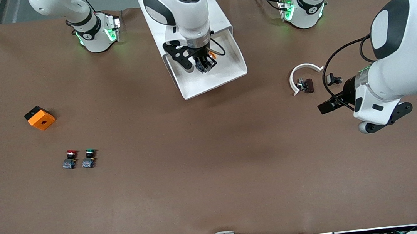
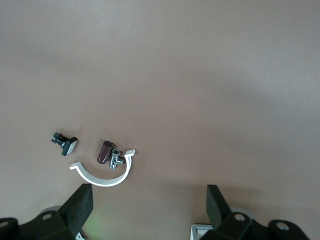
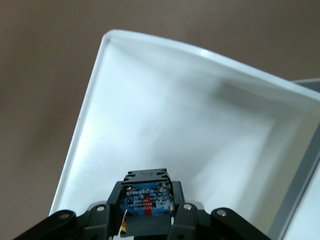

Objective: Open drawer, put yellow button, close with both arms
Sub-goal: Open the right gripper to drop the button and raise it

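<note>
The tall white cabinet [image 1: 223, 20] stands at the robots' edge of the table, between the two bases. Its uppermost drawer [image 1: 227, 77] is pulled out, and its white tray [image 3: 150, 100] holds nothing. My right gripper [image 1: 205, 65] hangs over the tray, shut on the yellow button [image 1: 212, 55]. The right wrist view shows the button's bluish base and black body [image 3: 147, 196] clamped between the fingers of that gripper [image 3: 147, 200], just above the tray floor. My left gripper [image 1: 325, 106] is open and empty, high over the table toward the left arm's end; it also shows in the left wrist view [image 2: 148, 205].
A white half ring [image 1: 299, 73] [image 2: 107, 179], a small brown and metal part [image 1: 306, 85] [image 2: 105, 151] and a small black part [image 1: 333, 79] [image 2: 66, 143] lie by the left gripper. An orange block [image 1: 40, 118], a red-capped button [image 1: 69, 158] and a green-capped button [image 1: 89, 157] lie toward the right arm's end.
</note>
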